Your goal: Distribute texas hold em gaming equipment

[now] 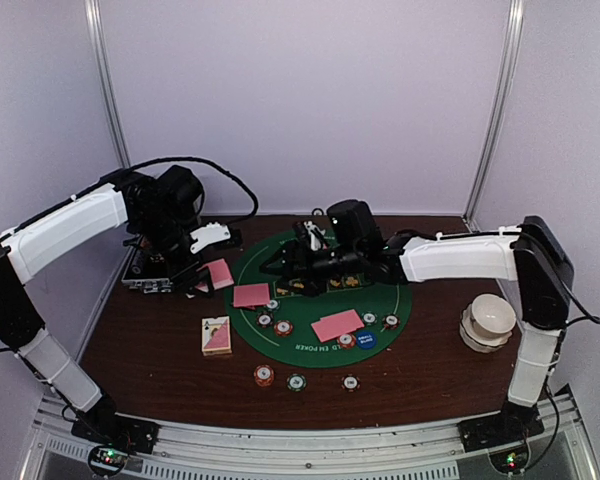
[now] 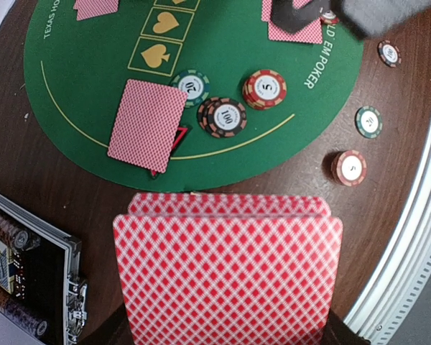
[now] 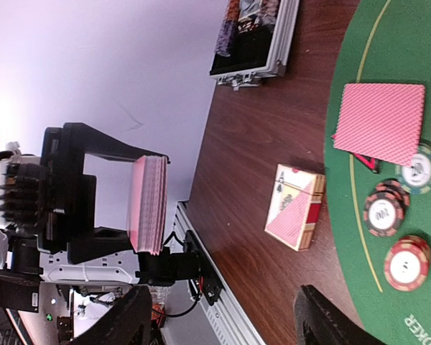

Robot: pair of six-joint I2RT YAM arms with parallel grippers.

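Observation:
My left gripper (image 1: 208, 276) is shut on a deck of pink-red-backed playing cards (image 2: 226, 269), held over the table left of the green mat. The deck hides its fingertips in the left wrist view. The right wrist view shows that deck (image 3: 147, 205) edge-on. My right gripper (image 1: 280, 262) hovers open and holds nothing over the mat's left part, facing the deck. One card pile (image 2: 147, 123) lies on the mat over a black-red triangle (image 2: 176, 140), with striped chips (image 2: 224, 116) beside it. Another pile (image 1: 337, 325) lies by a blue disc (image 1: 366, 340).
A card box (image 1: 216, 336) lies on the brown table left of the round green mat (image 1: 310, 240). Three chips (image 1: 296, 381) sit in front of the mat. The silver-edged black case (image 1: 145, 278) is at the far left. A white round holder (image 1: 488, 322) stands on the right.

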